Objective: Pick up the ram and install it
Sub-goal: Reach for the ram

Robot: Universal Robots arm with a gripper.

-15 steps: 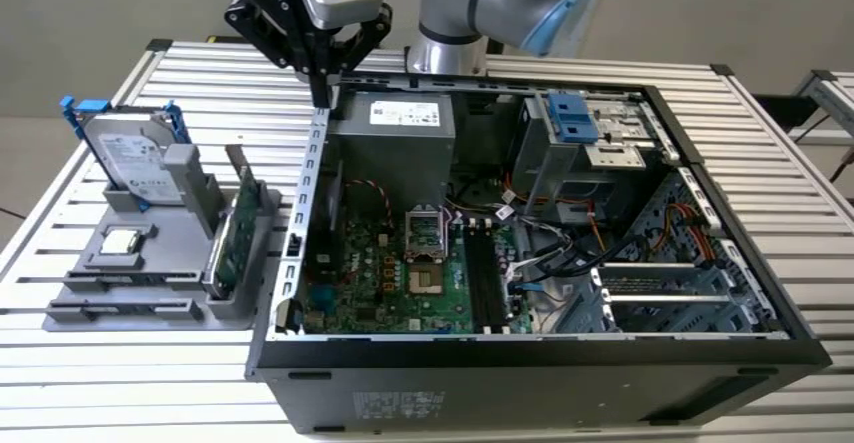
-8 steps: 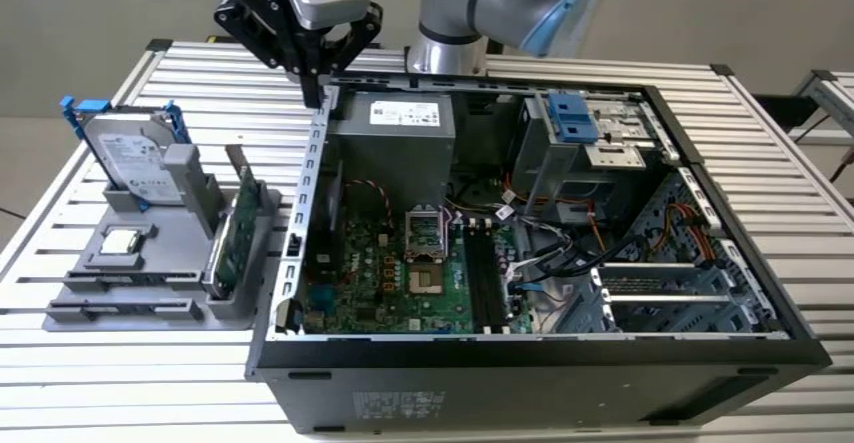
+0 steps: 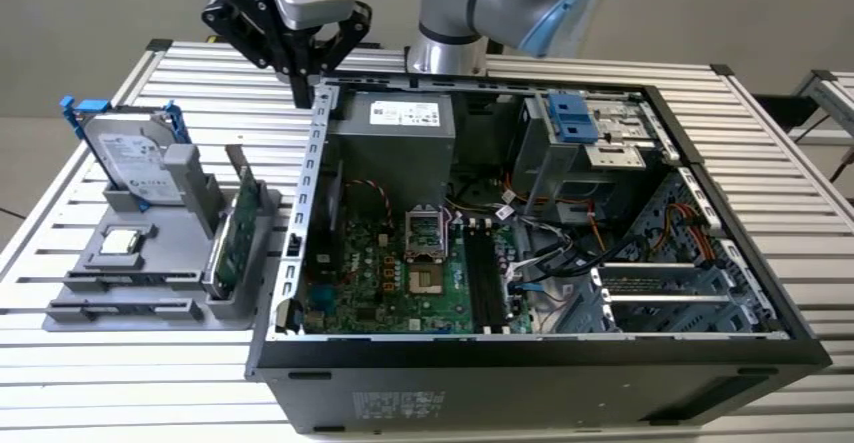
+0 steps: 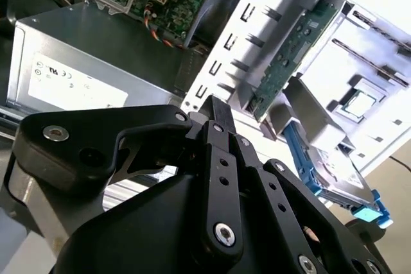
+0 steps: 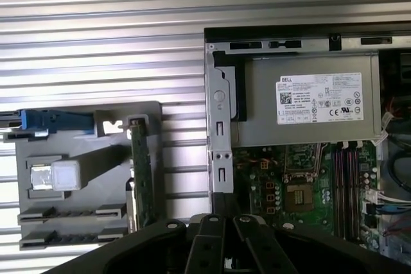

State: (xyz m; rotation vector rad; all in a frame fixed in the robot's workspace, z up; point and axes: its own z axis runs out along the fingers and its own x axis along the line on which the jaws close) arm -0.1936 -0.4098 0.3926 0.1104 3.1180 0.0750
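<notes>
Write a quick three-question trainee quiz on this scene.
1. True or false: the gripper hangs over the middle of the motherboard.
2. The bracket on the hard drive is: A red, B blue, C yellow.
3. Fill in: the green card stands in the grey fixture, on the exterior view's ____ of the case.
Key: 1 false, it is at a corner of the case; 2 B; 3 left.

Bright, even light glares off the slatted table point(image 5: 128, 4), while the computer case point(image 3: 534, 363) interior lies shadowed.
</notes>
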